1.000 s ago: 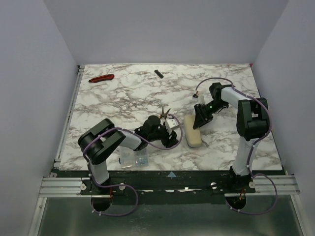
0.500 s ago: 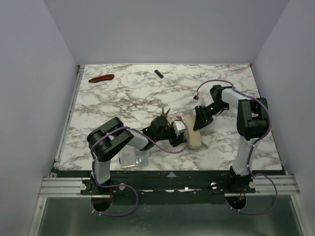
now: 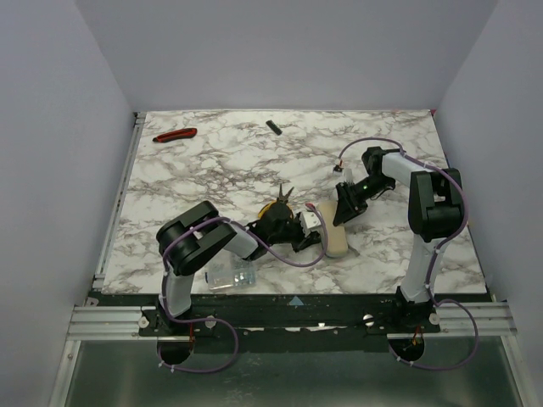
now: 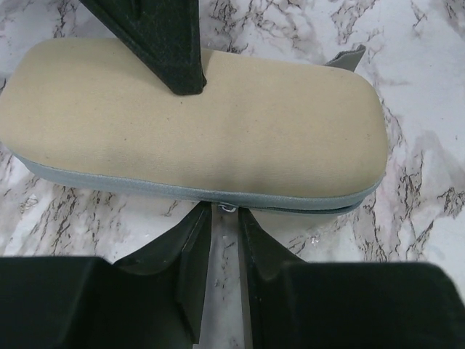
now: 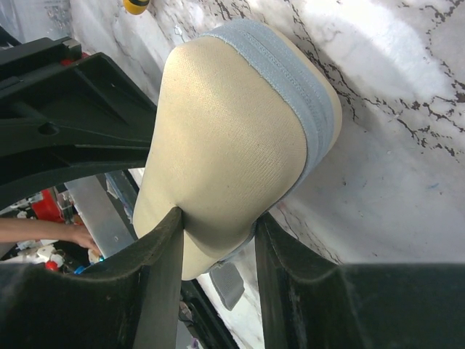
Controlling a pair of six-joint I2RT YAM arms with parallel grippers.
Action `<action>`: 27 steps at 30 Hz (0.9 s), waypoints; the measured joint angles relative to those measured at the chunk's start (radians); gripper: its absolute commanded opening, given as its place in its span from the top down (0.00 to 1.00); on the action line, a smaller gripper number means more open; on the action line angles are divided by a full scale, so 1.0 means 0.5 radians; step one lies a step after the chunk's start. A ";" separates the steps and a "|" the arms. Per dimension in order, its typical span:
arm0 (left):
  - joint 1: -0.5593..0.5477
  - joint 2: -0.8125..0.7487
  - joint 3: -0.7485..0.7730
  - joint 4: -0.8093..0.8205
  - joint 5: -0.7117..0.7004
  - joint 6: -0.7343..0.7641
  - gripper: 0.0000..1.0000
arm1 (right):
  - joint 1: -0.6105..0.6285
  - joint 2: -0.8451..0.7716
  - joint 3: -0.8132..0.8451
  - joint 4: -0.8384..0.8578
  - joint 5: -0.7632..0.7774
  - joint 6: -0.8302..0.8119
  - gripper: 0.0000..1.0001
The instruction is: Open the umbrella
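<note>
The umbrella (image 3: 337,240), packed as a cream capsule, lies flat just right of the pliers (image 3: 283,196). My right claw (image 5: 218,218) pinches it near the middle. On the side facing the pliers, my left claw (image 4: 225,214) meets the grey zip seam, fingers almost together. I cannot tell whether they nip anything.

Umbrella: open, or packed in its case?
Packed. The umbrella is a closed cream capsule lying flat on the table, zipper band shut, no canopy showing; the right gripper pinches it near the middle.
</note>
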 measured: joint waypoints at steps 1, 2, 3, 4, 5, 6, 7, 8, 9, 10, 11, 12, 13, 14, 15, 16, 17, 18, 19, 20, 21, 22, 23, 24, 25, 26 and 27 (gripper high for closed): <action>-0.001 0.014 0.000 0.005 0.000 0.008 0.77 | 0.000 0.000 0.000 -0.001 0.001 0.000 0.66; -0.001 0.025 0.002 0.008 0.000 0.011 0.77 | 0.000 0.000 0.000 -0.004 0.001 -0.002 0.66; -0.001 0.036 0.003 0.008 -0.001 0.017 0.77 | 0.002 0.000 0.000 -0.005 0.001 -0.005 0.66; -0.001 0.048 0.008 0.008 -0.002 0.021 0.78 | 0.002 0.000 0.001 -0.005 0.001 -0.007 0.66; -0.002 0.060 0.012 0.011 -0.001 0.021 0.78 | 0.004 0.000 0.001 -0.008 0.001 -0.009 0.66; -0.002 0.063 0.014 0.014 -0.001 0.021 0.81 | 0.005 0.000 0.001 -0.010 0.001 -0.012 0.66; -0.002 0.063 0.014 0.014 -0.002 0.020 0.84 | 0.005 0.000 0.001 -0.011 0.001 -0.014 0.66; -0.003 0.063 0.014 0.014 -0.003 0.014 0.88 | 0.005 0.000 0.001 -0.011 0.001 -0.015 0.66; -0.003 0.063 0.014 0.016 -0.005 0.008 0.92 | 0.005 0.000 0.001 -0.014 0.001 -0.017 0.66; -0.003 0.063 0.015 0.016 -0.009 -0.007 0.97 | 0.006 0.000 0.001 -0.019 0.002 -0.021 0.66; -0.004 0.063 0.016 0.016 -0.015 -0.033 1.00 | 0.008 0.000 0.001 -0.027 0.002 -0.024 0.66; -0.005 0.063 0.016 0.016 -0.015 -0.047 1.00 | 0.009 0.000 0.001 -0.029 0.004 -0.029 0.66; -0.005 0.063 0.016 0.016 -0.015 -0.069 1.00 | 0.009 0.000 0.001 -0.031 0.005 -0.033 0.66; -0.005 0.063 0.016 0.016 -0.016 -0.079 1.00 | 0.009 0.000 0.001 -0.032 0.005 -0.036 0.67; -0.005 0.063 0.016 0.017 -0.018 -0.113 1.00 | 0.009 0.000 0.001 -0.033 0.006 -0.037 0.67; -0.005 0.063 0.016 0.017 -0.022 -0.138 1.00 | 0.009 0.000 0.001 -0.034 0.007 -0.041 0.67; -0.004 0.063 0.016 0.017 -0.024 -0.165 1.00 | 0.009 0.000 0.001 -0.035 0.007 -0.046 0.68; -0.003 0.063 0.016 0.018 -0.028 -0.190 1.00 | 0.009 0.000 0.001 -0.036 0.007 -0.050 0.68; -0.002 0.062 0.016 0.018 -0.032 -0.217 1.00 | 0.009 0.000 0.001 -0.036 0.007 -0.051 0.68; 0.002 0.062 0.016 0.016 -0.035 -0.246 1.00 | 0.009 0.000 0.001 -0.037 0.007 -0.053 0.69; 0.007 0.062 0.016 0.016 -0.037 -0.265 1.00 | 0.009 0.000 0.001 -0.037 0.007 -0.055 0.69; 0.018 0.062 0.016 0.014 -0.042 -0.296 1.00 | 0.009 0.000 0.001 -0.037 0.007 -0.059 0.69; 0.020 0.062 0.016 0.013 -0.047 -0.315 1.00 | 0.009 0.000 0.001 -0.038 0.007 -0.063 0.69; 0.027 0.062 0.016 0.010 -0.048 -0.343 1.00 | 0.010 0.000 0.001 -0.039 0.007 -0.067 0.69; 0.032 0.062 0.016 0.007 -0.050 -0.372 1.00 | 0.010 0.000 0.001 -0.040 0.007 -0.069 0.69; 0.037 0.062 0.016 0.005 -0.057 -0.394 1.00 | 0.010 0.000 0.001 -0.040 0.007 -0.072 0.70; 0.042 0.062 0.017 0.004 -0.066 -0.420 1.00 | 0.011 0.000 0.001 -0.040 0.006 -0.075 0.70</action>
